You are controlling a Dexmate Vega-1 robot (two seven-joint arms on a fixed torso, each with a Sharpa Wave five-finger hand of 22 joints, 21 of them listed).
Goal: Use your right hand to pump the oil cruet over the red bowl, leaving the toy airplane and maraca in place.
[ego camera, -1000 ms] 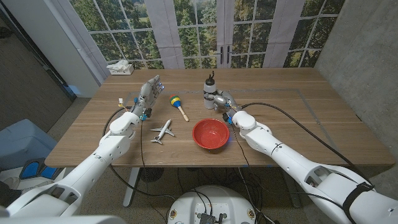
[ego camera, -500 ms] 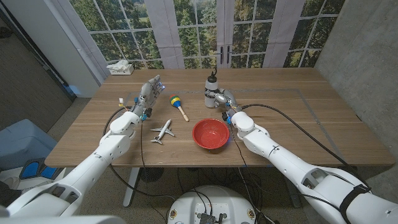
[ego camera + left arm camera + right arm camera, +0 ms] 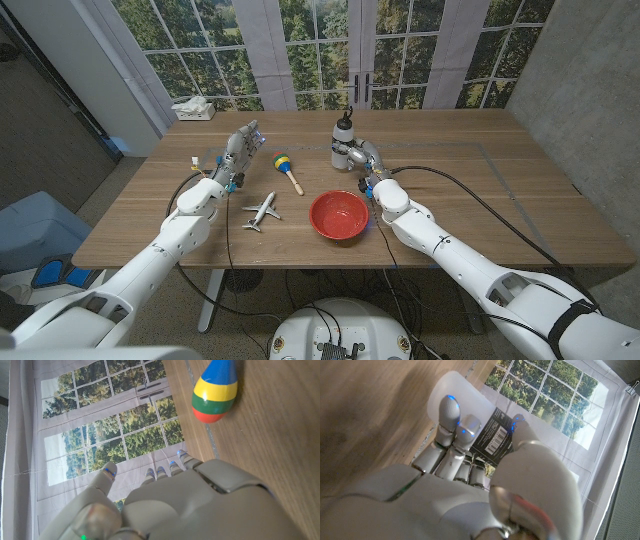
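Translucent white plastic with a black pump top, the oil cruet (image 3: 343, 139) is held upright just above the far middle of the wooden table (image 3: 480, 200), and the right hand (image 3: 362, 158) is against its side. From the right wrist camera the fingers (image 3: 451, 420) curl around the cruet's pale body (image 3: 465, 402), with the thumb on the far side of its dark barcode label, so the hand grips it. The round red bowl (image 3: 340, 215) sits nearer the robot, close to the right forearm and apart from the cruet.

Left of the bowl lies the small white toy airplane (image 3: 262, 211), and beyond it the maraca (image 3: 287, 168) with its blue, yellow, green and red banded head and wooden handle. The left hand (image 3: 236, 150) is just left of the maraca, holding nothing, its fingers (image 3: 170, 467) extended and slightly apart. A white tissue box (image 3: 193, 109) sits at the table's far left corner.
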